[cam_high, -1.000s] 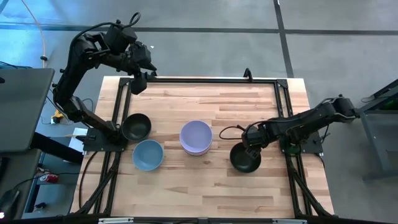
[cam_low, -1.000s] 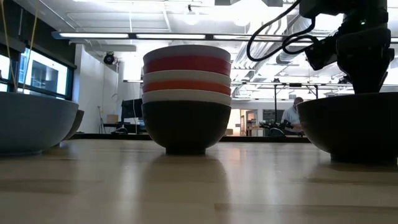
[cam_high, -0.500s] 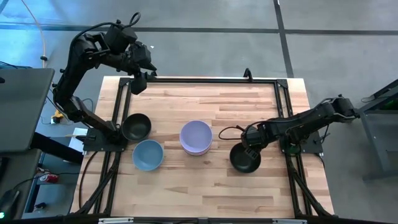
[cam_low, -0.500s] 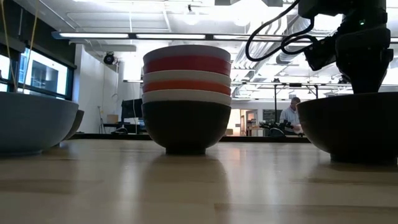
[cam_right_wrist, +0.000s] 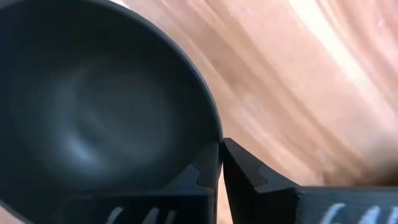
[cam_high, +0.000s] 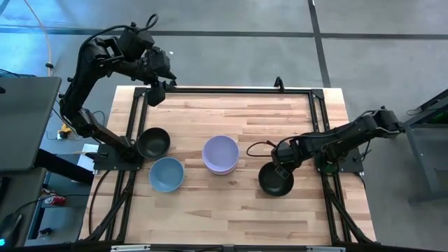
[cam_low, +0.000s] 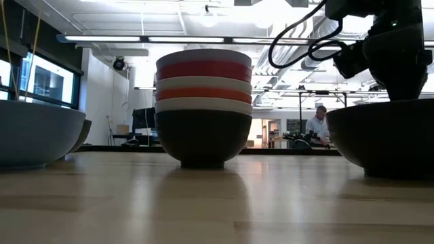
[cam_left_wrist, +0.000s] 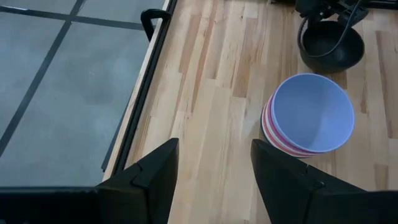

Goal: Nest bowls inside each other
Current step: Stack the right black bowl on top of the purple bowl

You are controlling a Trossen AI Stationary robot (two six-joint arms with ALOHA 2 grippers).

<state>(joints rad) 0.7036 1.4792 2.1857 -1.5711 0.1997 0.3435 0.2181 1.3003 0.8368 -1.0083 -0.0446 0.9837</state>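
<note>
A stack of nested bowls point(cam_high: 220, 155), lavender on top, stands mid-table point(cam_low: 203, 102). A blue bowl point(cam_high: 166, 174) and a black bowl point(cam_high: 153, 142) stand on their bases at the table's left. A second black bowl point(cam_high: 276, 180) stands at the right, with my right gripper point(cam_high: 282, 168) shut on its rim. My left gripper point(cam_high: 155, 94) hangs open above the table's far left corner, with nothing between its fingers point(cam_left_wrist: 214, 144). My right gripper point(cam_right_wrist: 220, 144) pinches the black bowl's rim point(cam_right_wrist: 213, 127) on its far right side, one finger inside the bowl and one outside. The fingers point almost straight down. The bowl point(cam_low: 390, 139) sits upright with its base on the table.
Black frame rails point(cam_high: 231, 89) run along the table's edges. Bare wood lies across the far half and along the near edge point(cam_high: 231, 220). A person point(cam_low: 317, 125) shows in the room beyond the table.
My right gripper has shut on the right black bowl's rim. The bowl has slid slightly toward the table's right edge and stays on the table.
</note>
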